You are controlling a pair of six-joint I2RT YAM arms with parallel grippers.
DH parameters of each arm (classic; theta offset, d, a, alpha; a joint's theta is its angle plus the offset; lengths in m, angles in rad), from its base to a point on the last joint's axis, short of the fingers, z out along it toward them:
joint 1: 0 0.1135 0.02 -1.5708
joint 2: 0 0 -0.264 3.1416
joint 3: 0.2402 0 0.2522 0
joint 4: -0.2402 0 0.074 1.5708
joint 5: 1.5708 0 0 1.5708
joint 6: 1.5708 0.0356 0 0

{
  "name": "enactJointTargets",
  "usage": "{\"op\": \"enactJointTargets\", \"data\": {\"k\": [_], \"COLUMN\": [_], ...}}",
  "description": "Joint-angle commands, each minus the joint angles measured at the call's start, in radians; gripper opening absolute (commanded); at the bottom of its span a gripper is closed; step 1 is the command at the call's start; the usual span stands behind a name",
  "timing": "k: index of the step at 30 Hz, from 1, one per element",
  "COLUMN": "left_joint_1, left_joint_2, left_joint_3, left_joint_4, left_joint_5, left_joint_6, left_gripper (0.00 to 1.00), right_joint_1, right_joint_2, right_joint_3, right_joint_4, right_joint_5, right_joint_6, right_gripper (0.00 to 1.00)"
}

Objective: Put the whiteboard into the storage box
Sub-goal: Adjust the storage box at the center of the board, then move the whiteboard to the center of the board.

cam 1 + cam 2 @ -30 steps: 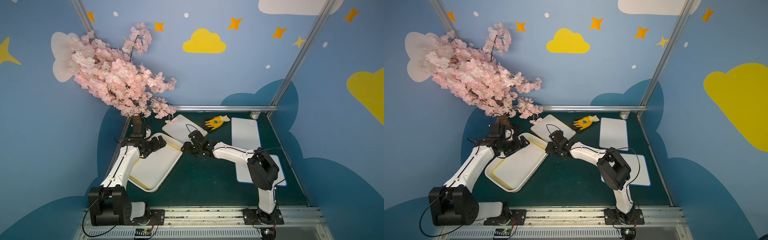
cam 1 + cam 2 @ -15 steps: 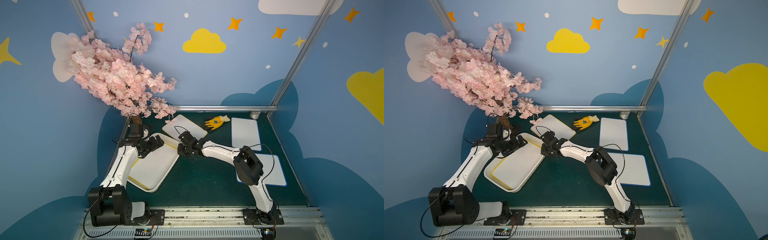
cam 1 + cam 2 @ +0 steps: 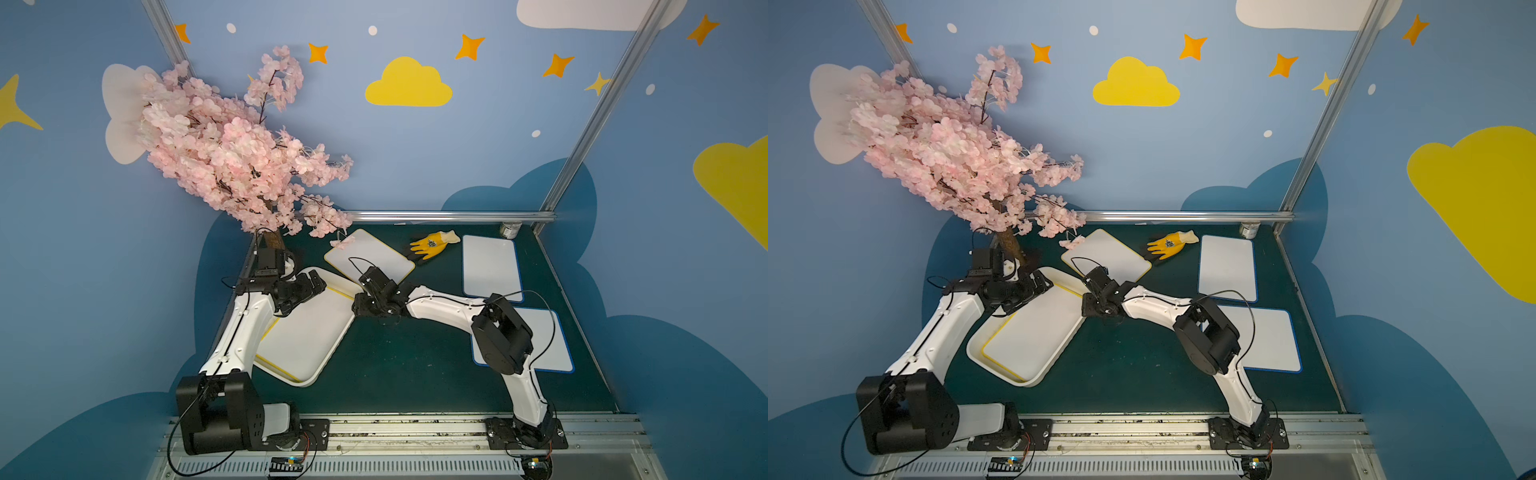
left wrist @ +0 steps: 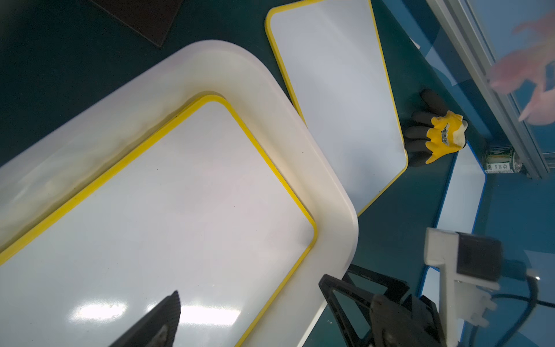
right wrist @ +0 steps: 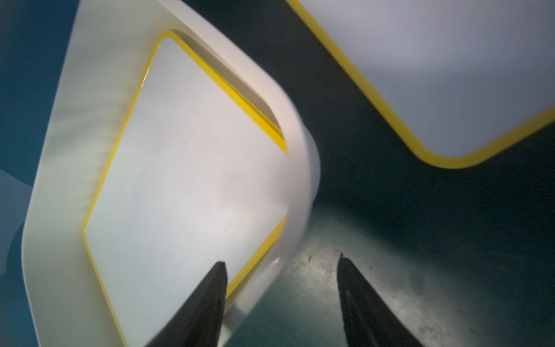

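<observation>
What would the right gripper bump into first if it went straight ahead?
Most likely the rim of the storage box. The right gripper is open, with one finger over the yellow-edged whiteboard inside and the other over the green mat. Depth is unclear.

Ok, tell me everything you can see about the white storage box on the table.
The storage box is a shallow white tray, plastic-looking, with rounded corners and a broad raised rim. It lies flat and skewed on the green table mat, on the robot's left side. A yellow-edged whiteboard lies inside, nearly filling it. The right gripper, jaws open, straddles the rim at one corner; whether it touches is unclear.
</observation>
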Motion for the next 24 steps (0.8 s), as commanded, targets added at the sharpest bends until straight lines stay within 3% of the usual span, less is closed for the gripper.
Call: {"op": "enactJointTargets", "data": {"k": [1, 6, 11, 17, 24], "left_joint_1": [-0.008, -0.064, -0.206, -0.498, -0.821], "left_joint_2": [-0.033, -0.068, -0.109, -0.082, 0.177], "left_joint_3": [-0.015, -0.031, -0.031, 0.031, 0.209], "left_joint_4": [0.018, 0.042, 0.046, 0.050, 0.102], "left_joint_5": [0.004, -0.053, -0.164, -0.308, -0.390], "left_joint_6": [-0.005, 0.002, 0.016, -0.004, -0.092], "left_gripper": [0.99, 0.99, 1.00, 0.99, 0.99], "right_joint_1": [-0.042, -0.118, -0.233, -0.432, -0.775], "right_joint_2": [-0.158, -0.330, -0.490, -0.688, -0.848], "right_joint_3": [-0.113, -0.289, -0.444, -0.583, -0.715], "right_joint_4": [0.133, 0.203, 0.190, 0.062, -0.038], "right_joint_5": [0.002, 0.015, 0.061, 0.122, 0.126], "right_joint_6": [-0.043, -0.059, -0.084, -0.114, -0.117], "right_gripper": [0.67, 0.73, 0.74, 0.74, 0.81]}}
